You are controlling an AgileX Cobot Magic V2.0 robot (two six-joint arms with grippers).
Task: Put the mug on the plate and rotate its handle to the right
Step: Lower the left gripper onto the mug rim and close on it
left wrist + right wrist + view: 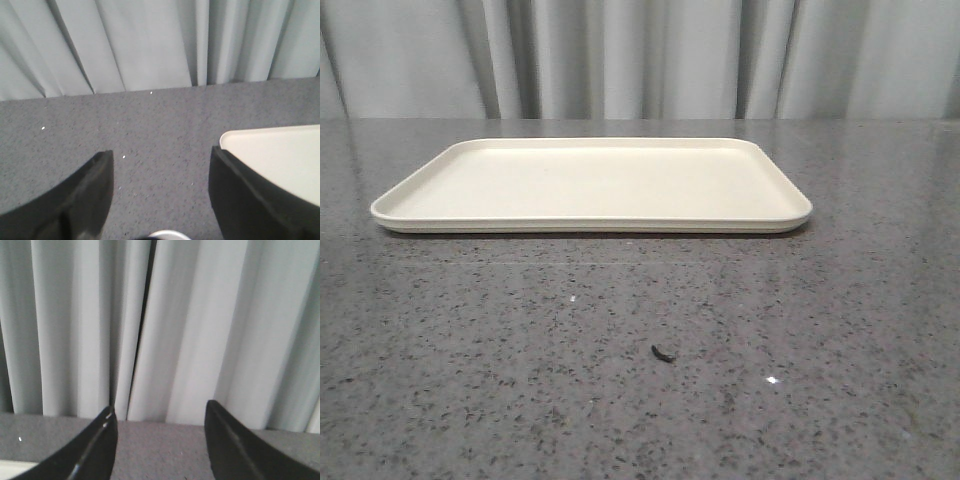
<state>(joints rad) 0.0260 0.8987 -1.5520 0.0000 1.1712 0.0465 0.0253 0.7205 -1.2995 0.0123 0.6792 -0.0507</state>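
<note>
The cream plate (592, 185) lies flat on the speckled grey table, at the middle towards the back, with nothing on it. I cannot make out the mug for certain; its handle is out of view in all three views. My left gripper (161, 152) is open over bare table, and a corner of the plate (280, 155) shows just beyond one finger. A sliver of something white and rounded peeks in at the frame edge between the fingers; I cannot tell what it is. My right gripper (160, 406) is open and empty, facing the curtain, with a strip of the plate (12, 467) to one side. Neither gripper shows in the front view.
A grey pleated curtain (640, 55) closes off the far edge of the table. A small dark scrap (662, 353) lies on the table in front of the plate.
</note>
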